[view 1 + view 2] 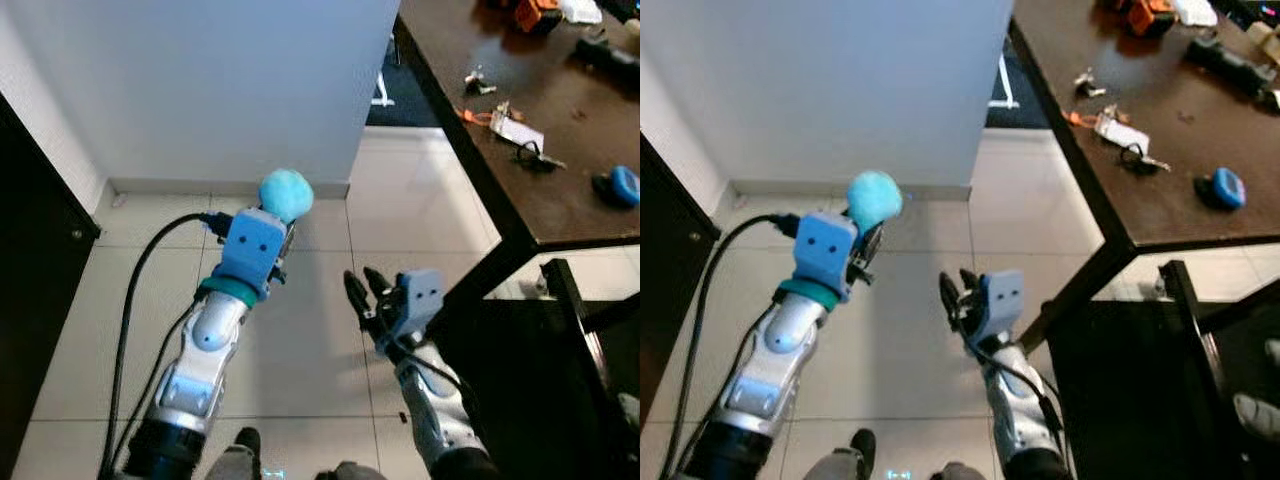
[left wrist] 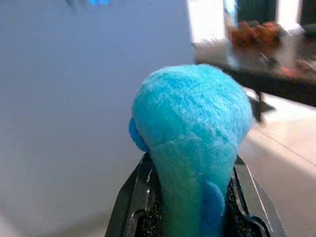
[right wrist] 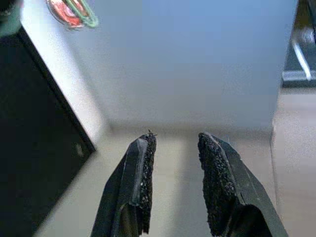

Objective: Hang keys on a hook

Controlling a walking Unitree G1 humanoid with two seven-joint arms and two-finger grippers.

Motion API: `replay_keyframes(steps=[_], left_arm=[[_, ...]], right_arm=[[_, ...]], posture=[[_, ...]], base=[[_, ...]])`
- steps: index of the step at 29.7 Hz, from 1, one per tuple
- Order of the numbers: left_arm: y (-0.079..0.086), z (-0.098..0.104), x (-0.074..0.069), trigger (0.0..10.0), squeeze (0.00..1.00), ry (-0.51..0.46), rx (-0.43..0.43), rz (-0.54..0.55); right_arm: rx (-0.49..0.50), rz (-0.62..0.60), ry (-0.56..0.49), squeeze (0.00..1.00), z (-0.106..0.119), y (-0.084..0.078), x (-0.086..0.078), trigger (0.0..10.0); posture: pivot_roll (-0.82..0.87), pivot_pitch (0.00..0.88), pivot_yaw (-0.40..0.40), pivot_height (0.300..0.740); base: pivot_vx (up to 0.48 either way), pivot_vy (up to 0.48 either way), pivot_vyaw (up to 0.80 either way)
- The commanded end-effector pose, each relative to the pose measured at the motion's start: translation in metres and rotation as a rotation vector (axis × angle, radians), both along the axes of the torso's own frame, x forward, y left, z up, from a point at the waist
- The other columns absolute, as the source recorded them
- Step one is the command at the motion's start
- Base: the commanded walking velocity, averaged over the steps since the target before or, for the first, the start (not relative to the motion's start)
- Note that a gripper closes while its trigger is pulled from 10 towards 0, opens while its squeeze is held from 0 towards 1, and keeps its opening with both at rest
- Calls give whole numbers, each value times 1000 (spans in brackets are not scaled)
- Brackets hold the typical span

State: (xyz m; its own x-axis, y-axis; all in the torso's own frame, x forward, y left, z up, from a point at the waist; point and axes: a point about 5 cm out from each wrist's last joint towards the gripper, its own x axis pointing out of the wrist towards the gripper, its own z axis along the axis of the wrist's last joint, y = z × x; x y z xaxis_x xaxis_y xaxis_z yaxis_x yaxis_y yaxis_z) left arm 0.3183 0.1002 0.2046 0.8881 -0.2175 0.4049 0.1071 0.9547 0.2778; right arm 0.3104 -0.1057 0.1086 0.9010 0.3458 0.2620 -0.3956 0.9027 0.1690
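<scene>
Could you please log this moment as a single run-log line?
left end effector: shut on fluffy blue plush ball | right end effector: open, empty | dark wooden table: black keys

A fluffy turquoise-blue plush ball [image 2: 190,143] is clamped between the black, rough-padded fingers [image 2: 133,197] of the left gripper [image 1: 285,215], whose housing is light blue above a teal ring on a silver arm. The right gripper [image 3: 174,173] is seen with black foam-textured fingers slightly parted and a pale blue housing. A dark brown wooden table [image 1: 500,190], a pale grey wall [image 1: 200,80] and cream glossy floor tiles [image 1: 320,350] are shown. A small blue object [image 1: 620,185] is seen on the table.
</scene>
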Motion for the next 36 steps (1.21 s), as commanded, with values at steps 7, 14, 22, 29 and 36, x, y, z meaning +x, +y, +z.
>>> replay_keyframes(steps=[7, 14, 22, 29, 36], left_arm=[[-4, 25, 0, 10000, 0, -88, 8, 7], [-6, 34, 1, 10000, 0, -97, -20, 9], [-1, 34, 1, 10000, 0, -84, -32, 33], [4, 33, 2, 10000, 0, -70, -43, 52], [5, 33, 2, 10000, 0, -70, -41, 56]], right_arm=[[48, -18, -49, 0, 19, -7, 3, 10000], [41, -5, -32, 0, 16, -6, -1, 10000], [43, 13, -22, 0, 18, -3, -4, 10000], [34, 22, -8, 0, 15, -2, -6, 10000], [29, 30, 1, 0, 13, -1, -7, 10000]], posture=[[-53, 118, -13, 740], [-55, 117, -12, 740], [-53, 120, -8, 740], [-53, 120, -8, 740], [-44, 123, -13, 740]], base=[[480, 0, 0], [480, 0, 0], [480, 0, 0], [480, 0, 0], [480, 0, 0]])
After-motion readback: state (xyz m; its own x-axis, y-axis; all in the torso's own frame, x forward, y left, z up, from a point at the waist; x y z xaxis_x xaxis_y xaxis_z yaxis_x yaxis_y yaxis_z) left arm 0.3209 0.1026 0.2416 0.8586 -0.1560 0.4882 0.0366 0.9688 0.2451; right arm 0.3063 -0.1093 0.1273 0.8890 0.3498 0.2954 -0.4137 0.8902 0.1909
